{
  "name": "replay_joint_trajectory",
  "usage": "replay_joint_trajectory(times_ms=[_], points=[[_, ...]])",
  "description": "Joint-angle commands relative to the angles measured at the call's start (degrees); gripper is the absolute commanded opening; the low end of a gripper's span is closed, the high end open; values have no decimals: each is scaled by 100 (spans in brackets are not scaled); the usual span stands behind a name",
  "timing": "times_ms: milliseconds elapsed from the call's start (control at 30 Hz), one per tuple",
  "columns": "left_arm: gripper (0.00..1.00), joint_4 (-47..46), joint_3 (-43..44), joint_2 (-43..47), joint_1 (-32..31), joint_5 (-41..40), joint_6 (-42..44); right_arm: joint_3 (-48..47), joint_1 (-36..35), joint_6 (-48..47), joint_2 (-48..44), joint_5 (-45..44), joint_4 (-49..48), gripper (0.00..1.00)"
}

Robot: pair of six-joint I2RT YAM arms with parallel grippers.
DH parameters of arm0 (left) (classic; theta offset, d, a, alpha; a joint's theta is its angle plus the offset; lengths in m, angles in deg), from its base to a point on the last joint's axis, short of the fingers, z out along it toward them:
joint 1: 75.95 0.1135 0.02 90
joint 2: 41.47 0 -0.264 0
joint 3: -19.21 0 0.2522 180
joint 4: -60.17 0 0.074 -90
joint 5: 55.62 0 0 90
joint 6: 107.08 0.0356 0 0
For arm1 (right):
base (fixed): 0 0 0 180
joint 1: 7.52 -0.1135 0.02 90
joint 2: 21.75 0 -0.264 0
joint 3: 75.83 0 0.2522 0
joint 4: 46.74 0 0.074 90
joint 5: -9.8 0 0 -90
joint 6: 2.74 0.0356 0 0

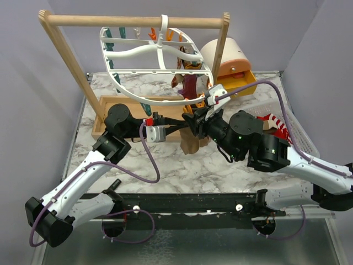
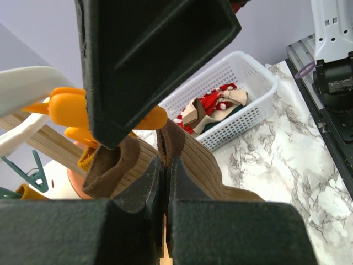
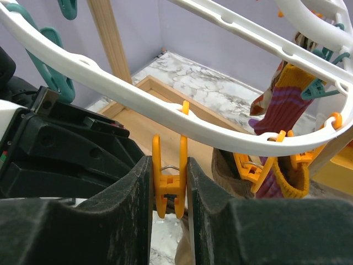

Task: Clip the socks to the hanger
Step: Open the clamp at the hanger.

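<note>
Tan sock [image 2: 201, 163], clenched in left fingers [image 2: 132, 221], is held cuff-up just beside orange clip [image 3: 157, 160] gripped by right fingers [image 3: 220, 221].

Your left arm [image 1: 83, 185] and right arm [image 1: 317, 165] have white shells on the long links and black housings at the joints. A purple cable [image 1: 158, 171] trails along each. Your left end effector [image 2: 165, 182] and right end effector [image 3: 168, 187] have matte black, blocky, lightly dusty fingers.
</note>
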Motion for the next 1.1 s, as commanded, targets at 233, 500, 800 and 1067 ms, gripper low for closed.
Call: replay_joint_trajectory(times_ms=[233, 500, 800, 1067], points=[[0, -202, 206, 68, 15, 84, 110, 242, -45, -86, -228, 412, 27, 0], [0, -348, 144, 105, 31, -77, 168, 384, -45, -25, -287, 567, -62, 0], [0, -502, 197, 129, 41, -11, 109, 474, -45, -33, -290, 546, -120, 0], [0, -227, 188, 159, 41, 195, 191, 627, -45, -86, -433, 629, -531, 0]])
